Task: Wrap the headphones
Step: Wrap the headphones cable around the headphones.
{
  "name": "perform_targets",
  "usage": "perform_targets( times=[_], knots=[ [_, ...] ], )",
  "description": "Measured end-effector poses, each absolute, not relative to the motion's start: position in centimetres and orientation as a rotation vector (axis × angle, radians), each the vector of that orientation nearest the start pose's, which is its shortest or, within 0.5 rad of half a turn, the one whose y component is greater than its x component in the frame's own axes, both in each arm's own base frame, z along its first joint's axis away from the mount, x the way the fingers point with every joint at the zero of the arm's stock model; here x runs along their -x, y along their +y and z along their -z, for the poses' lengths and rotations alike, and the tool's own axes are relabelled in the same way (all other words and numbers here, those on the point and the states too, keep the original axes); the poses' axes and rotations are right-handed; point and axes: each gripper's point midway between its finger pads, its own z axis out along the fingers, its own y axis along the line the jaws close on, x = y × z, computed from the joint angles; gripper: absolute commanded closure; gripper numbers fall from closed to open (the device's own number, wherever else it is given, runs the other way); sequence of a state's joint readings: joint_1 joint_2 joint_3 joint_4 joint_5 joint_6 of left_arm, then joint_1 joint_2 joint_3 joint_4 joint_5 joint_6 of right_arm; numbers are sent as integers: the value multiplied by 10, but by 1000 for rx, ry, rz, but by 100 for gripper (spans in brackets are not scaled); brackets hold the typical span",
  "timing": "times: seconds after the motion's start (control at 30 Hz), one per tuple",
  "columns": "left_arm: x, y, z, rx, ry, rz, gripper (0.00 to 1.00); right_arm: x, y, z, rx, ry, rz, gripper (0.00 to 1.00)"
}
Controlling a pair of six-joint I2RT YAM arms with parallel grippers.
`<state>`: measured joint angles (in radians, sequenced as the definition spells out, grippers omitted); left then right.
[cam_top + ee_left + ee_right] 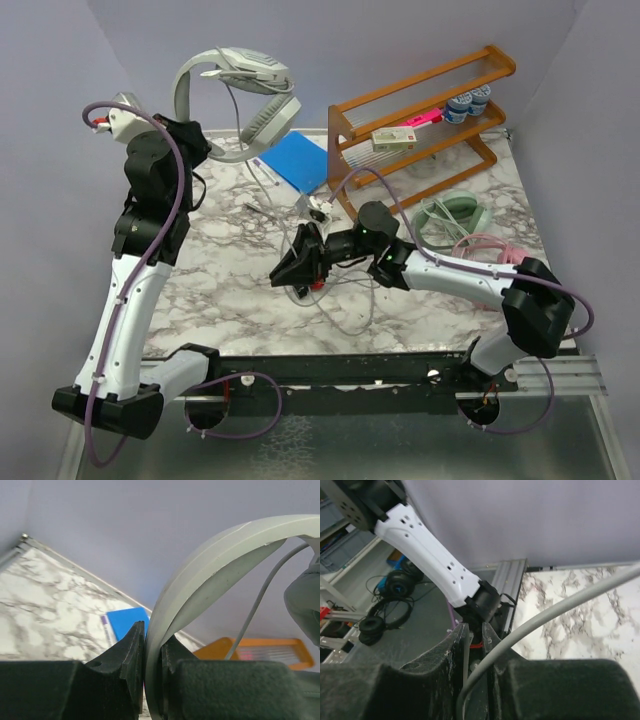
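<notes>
The silver-grey headphones (250,95) hang in the air at the back left. My left gripper (196,135) is shut on their headband (210,555), which fills the gap between the fingers in the left wrist view, where the gripper (152,630) is roughly level. Their thin grey cable (345,300) drops to the marble table (220,290) and loops there. My right gripper (284,272) is high above mid-table, and in the right wrist view this gripper (476,630) has its jaws slightly parted, with the cable (560,610) running loosely between them. Mint green headphones (452,213) and pink headphones (490,250) lie at the right.
A blue notebook (295,160) lies at the back centre beside a wooden rack (420,110) holding small items. A small red-and-black object (316,286) lies by the right gripper. Grey walls close in the back and sides. Black headphones (395,585) lie on the floor off the table.
</notes>
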<state>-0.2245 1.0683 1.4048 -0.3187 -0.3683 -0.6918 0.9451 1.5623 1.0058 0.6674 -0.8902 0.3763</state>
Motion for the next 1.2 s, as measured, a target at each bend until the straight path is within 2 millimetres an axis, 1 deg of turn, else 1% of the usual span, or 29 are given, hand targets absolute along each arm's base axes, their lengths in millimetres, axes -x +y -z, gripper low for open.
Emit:
perform_targets(
  times=[0.1,0.2,0.27,0.37,0.43,0.53,0.6,0.67,0.77,0.83,0.9,1.0,1.03,1.1,1.13,1.2],
  knots=[
    [-354,-29,-445,628,1454,324,100,-125,432,-300,1233,1196,-1694,75],
    [-355,-20,-440,604,1468,233,100,-119,425,-317,1230,1160,-1702,75],
    [-357,-16,-433,579,1486,175,100,-117,421,-333,1230,1137,-1690,75],
    [-361,-13,-413,515,1538,92,100,-119,419,-365,1216,1108,-1656,75],
    [-364,-13,-394,472,1584,41,100,-121,417,-389,1197,1089,-1632,75],
    [-367,-17,-363,385,1661,-22,100,-124,413,-418,1151,1086,-1604,73],
    [-367,-26,-344,303,1709,-50,100,-126,412,-430,1124,1099,-1597,70],
    [-367,-34,-329,232,1743,-74,100,-127,411,-438,1116,1110,-1598,70],
    [-364,-46,-312,125,1783,-108,100,-126,409,-453,1110,1122,-1600,70],
    [-363,-52,-304,63,1796,-129,100,-131,405,-463,1097,1127,-1589,70],
    [-362,-56,-297,11,1801,-147,100,-139,401,-474,1073,1140,-1571,77],
    [-357,-58,-286,-45,1804,-164,100,-164,393,-484,1020,1188,-1518,90],
    [-355,-58,-283,-54,1802,-165,100,-175,390,-484,1000,1214,-1499,93],
    [-350,-57,-281,-73,1793,-161,100,-196,381,-481,958,1262,-1465,95],
    [-349,-57,-282,-80,1790,-159,100,-206,377,-478,937,1288,-1456,98],
    [-347,-58,-284,-85,1781,-154,100,-222,369,-472,908,1331,-1438,99]
  ],
)
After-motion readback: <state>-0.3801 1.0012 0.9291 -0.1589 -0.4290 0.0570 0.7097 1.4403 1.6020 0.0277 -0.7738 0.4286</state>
